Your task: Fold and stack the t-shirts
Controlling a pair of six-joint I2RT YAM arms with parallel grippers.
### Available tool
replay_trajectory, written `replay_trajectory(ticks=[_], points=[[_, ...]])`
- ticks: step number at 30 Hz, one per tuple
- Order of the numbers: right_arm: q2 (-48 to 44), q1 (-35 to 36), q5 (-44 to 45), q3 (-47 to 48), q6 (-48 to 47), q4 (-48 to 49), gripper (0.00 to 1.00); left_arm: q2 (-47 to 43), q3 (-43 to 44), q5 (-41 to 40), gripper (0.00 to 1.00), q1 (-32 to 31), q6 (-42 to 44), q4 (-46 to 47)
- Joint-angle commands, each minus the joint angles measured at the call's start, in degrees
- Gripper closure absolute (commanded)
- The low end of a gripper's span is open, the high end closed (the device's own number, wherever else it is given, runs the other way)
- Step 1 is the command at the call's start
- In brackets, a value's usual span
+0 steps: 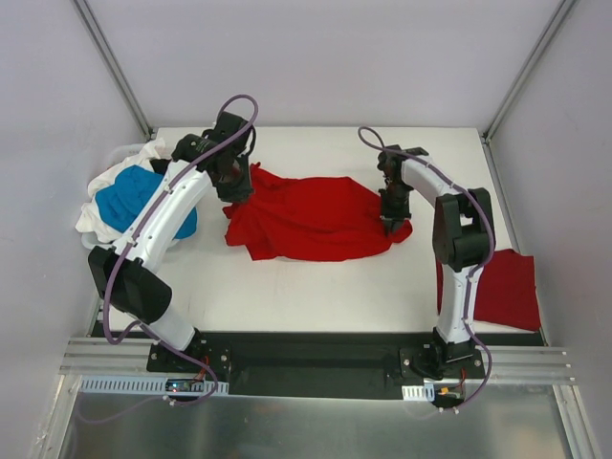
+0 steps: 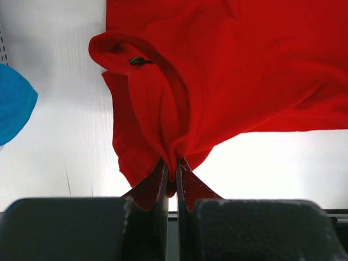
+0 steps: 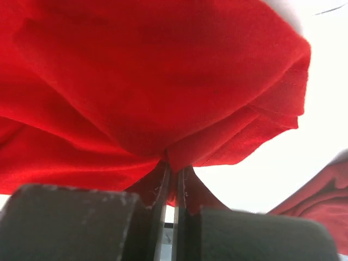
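Red shirt [image 1: 311, 220]: lies crumpled and spread wide on the middle of the bench [image 1: 316, 287], soft cloth in loose folds, plain bright red.
Left claw [image 1: 237, 189]: at the red shirt's left end, closed, pinching a bunched fold of the cloth; in the left wrist view the cloth gathers to a point between the two dark fingers.
Right claw [image 1: 390, 226]: at the red shirt's right end, closed, gripping a fold near the hem; the right wrist view shows the cloth drawn tight into the narrow slit between its fingers.
Folded red shirt [image 1: 507, 287]: right of the red shirt and nearer the arm bases, apart from it, lying flat as a neat rectangle.
Blue shirt [image 1: 139, 196]: left of the red shirt, heaped and rumpled, partly hidden by the left arm.
White shirt [image 1: 93, 218]: under and around the blue shirt, at the bench's left edge.
Bench surface: smooth, white, matte.
Room: pale grey walls [image 1: 316, 57] enclose the bench on three sides.
Metal rail [image 1: 316, 359]: along the near edge, carrying both arm bases.
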Motion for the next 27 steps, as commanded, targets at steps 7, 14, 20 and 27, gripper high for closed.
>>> replay_trajectory(ticks=[7,14,20,27], points=[[-7.72,-2.11,8.14,22.60,-0.52,-9.44,0.99,1.90,20.06,-4.43,1.00,0.17,-0.92,-9.50],[-13.34,-4.67,12.45,33.69,4.05,-13.66,0.99,0.68,29.92,-6.28,1.00,2.02,-2.50,-13.46],[-23.62,-4.67,15.79,26.33,6.25,-10.08,0.99,-2.49,33.79,-11.99,1.00,1.93,-4.18,-15.40],[-25.39,-5.73,10.18,19.28,6.42,-9.10,0.99,3.12,30.36,-3.47,1.00,10.28,-6.99,-14.35]])
